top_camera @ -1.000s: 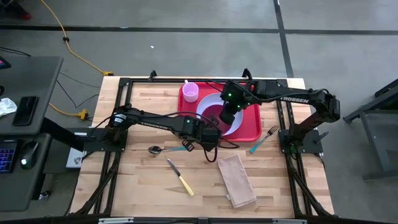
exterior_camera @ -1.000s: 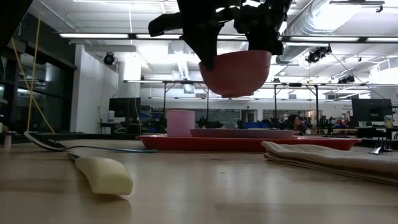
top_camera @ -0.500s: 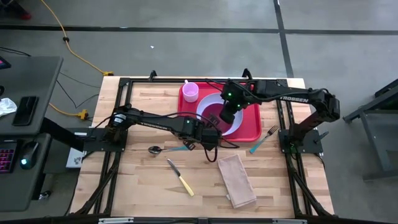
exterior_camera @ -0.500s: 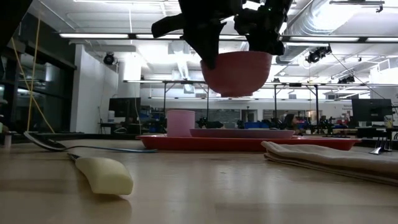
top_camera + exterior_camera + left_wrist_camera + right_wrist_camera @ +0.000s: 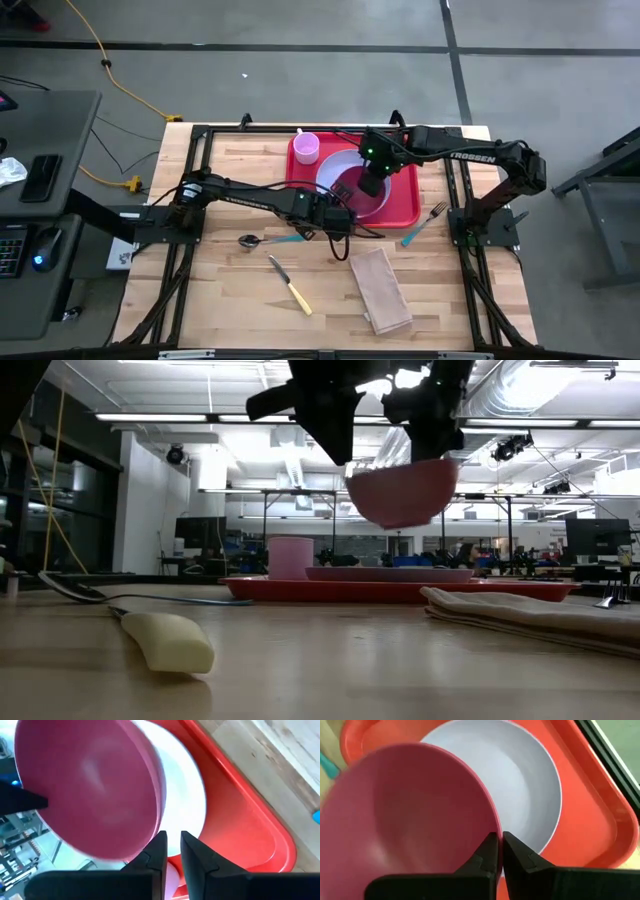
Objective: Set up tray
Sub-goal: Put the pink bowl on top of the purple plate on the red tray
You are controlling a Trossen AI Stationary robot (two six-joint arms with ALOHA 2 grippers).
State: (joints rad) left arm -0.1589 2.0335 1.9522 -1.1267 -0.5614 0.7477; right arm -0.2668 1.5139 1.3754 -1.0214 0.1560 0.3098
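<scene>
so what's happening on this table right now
The robot is setting up a red tray. The right gripper is shut on the rim of a pink bowl, holding it tilted in the air above the lavender plate on the tray. The left gripper sits just beside the bowl, fingers slightly apart. A pink cup stands in the tray's corner.

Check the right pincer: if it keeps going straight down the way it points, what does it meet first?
Probably the plate on the tray. The right pincer, shut on the bowl rim, points down at it. The low view shows the bowl well above the plate; exact depth is unclear.
</scene>
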